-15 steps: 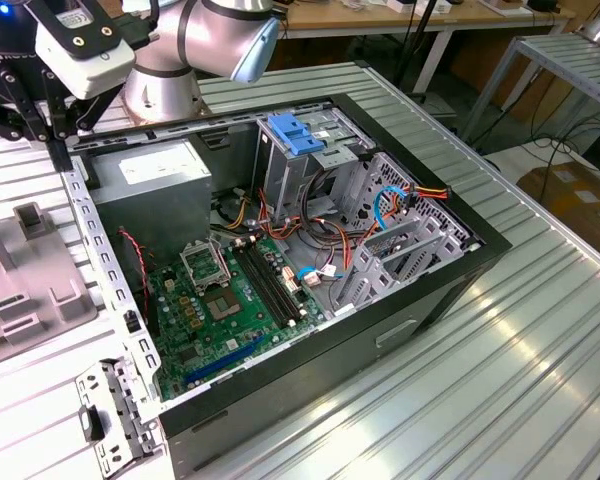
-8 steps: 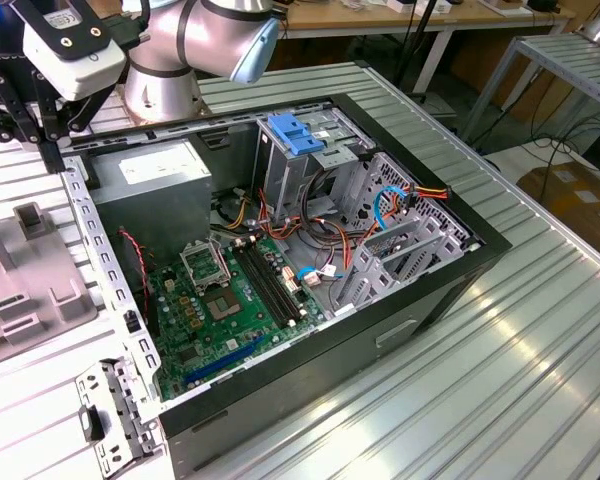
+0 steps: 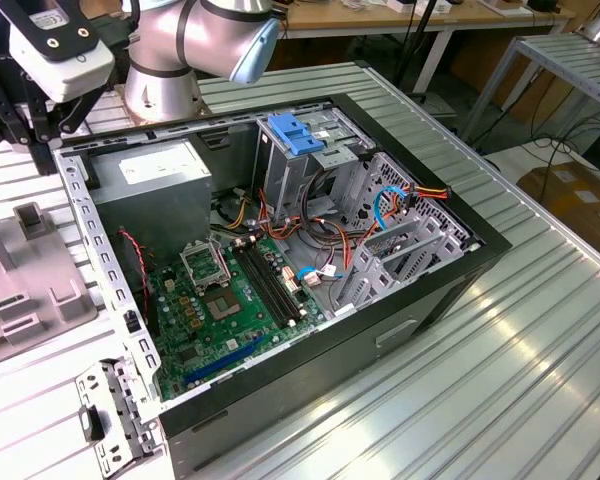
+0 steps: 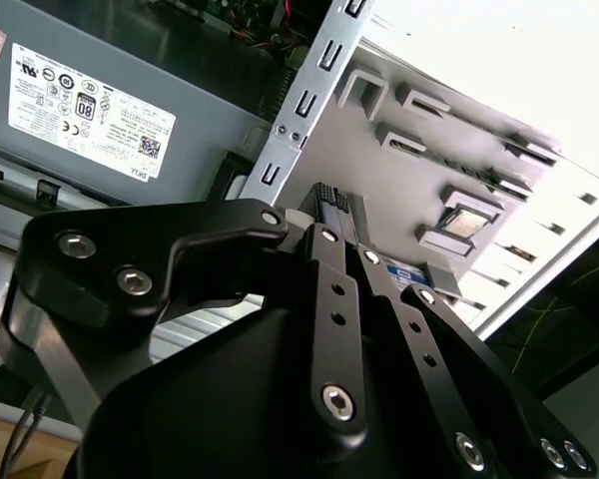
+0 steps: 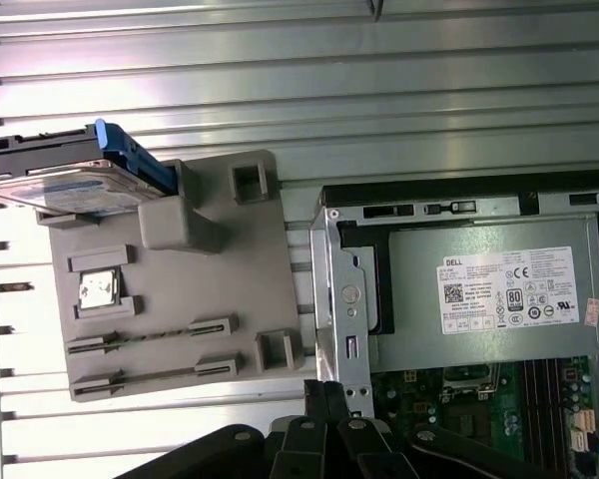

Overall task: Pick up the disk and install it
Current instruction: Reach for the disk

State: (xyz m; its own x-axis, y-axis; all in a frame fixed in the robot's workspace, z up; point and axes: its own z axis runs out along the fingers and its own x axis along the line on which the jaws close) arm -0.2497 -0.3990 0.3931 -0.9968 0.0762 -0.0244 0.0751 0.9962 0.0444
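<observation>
Fingers [image 5: 317, 399] look pressed together, nothing in them, hovering right by the open PC case [image 5: 329, 299] edge. The disk [image 5: 75, 180] sits well away from them, on the far corner of the grey holder plate [image 5: 180, 299] on the tabletop [image 5: 379, 100].

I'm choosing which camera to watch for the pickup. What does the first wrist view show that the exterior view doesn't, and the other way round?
First wrist view: the disk in its blue carrier, resting at one end of the grey holder plate outside the case, with the gripper apart from it, near the case edge.
Exterior view: the drive cage topped by a light-blue latch, and the arm behind the case.
Both: the holder plate, the power supply with its white sticker, and the green motherboard.
</observation>
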